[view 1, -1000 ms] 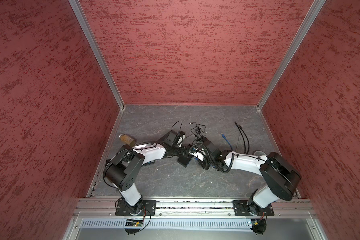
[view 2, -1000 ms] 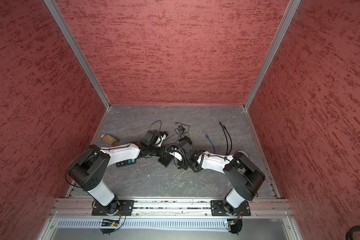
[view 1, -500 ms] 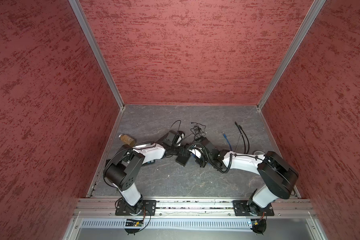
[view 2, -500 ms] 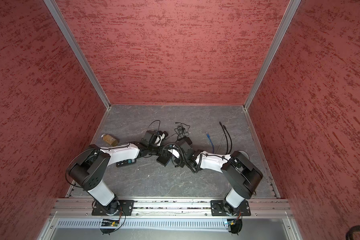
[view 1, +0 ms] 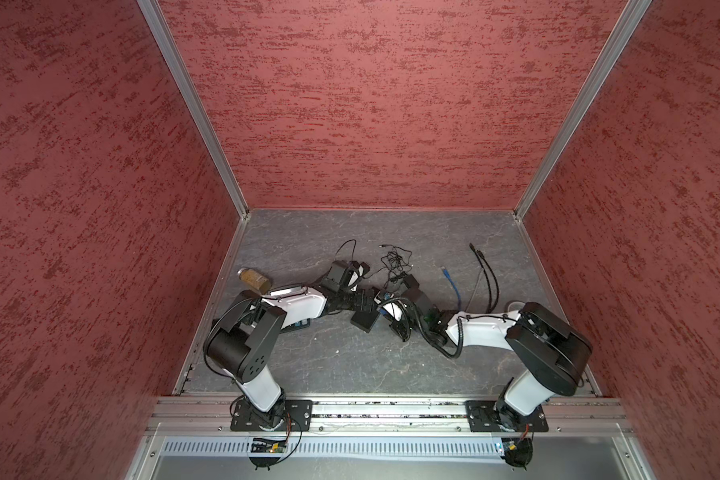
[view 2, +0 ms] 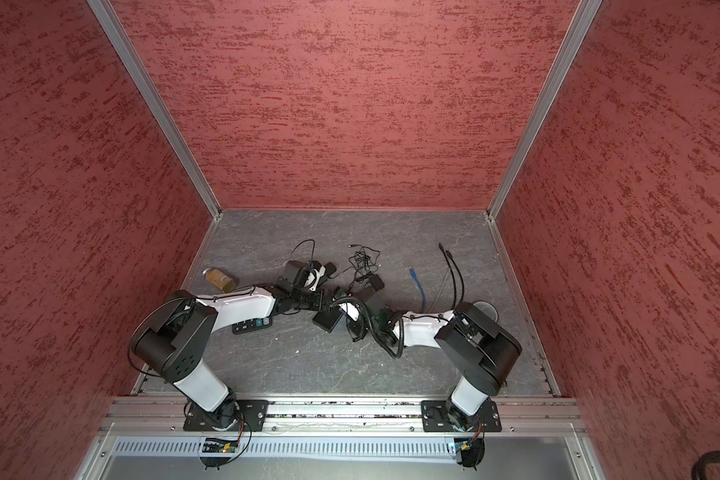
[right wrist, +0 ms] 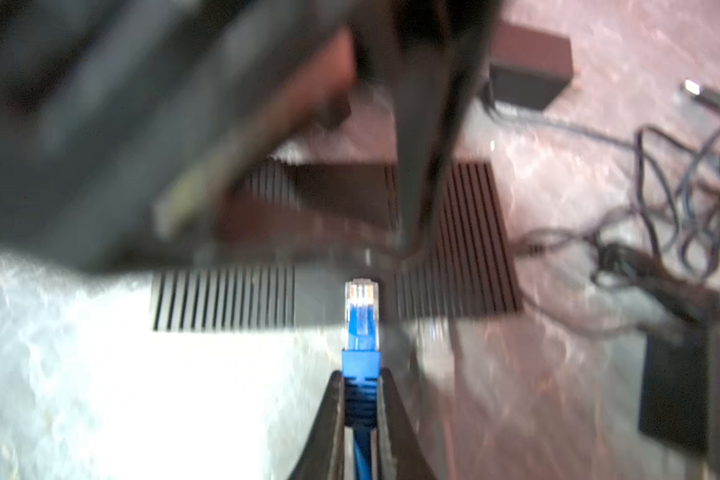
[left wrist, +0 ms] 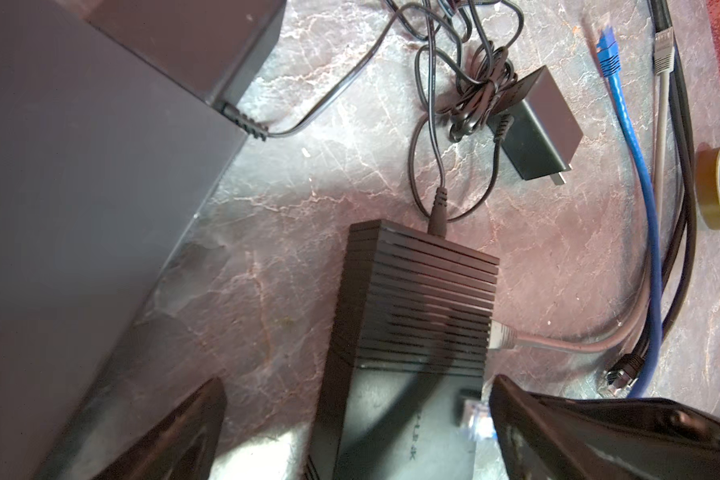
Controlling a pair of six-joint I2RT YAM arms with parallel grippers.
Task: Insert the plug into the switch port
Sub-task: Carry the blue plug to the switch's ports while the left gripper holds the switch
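My right fingers (right wrist: pixel 393 415) are pinched almost closed on the blue boot of the plug (right wrist: pixel 361 307), and its clear tip sticks out ahead of them. The tip points at the side wall of the black ribbed switch (right wrist: pixel 466 232) and sits just in front of it, between two banks of vent slots. That view is blurred, so I cannot tell whether the tip touches the wall or has entered a port.

My left fingers (left wrist: pixel 566 432) are spread wide, one on each side of the switch, and hold nothing. In my left wrist view the plug shows just beside the switch's side wall, close to one finger. A grey cable (left wrist: pixel 558 343) is plugged in further along that same side. The switch lies flat on the grey marbled surface (left wrist: pixel 287 232).
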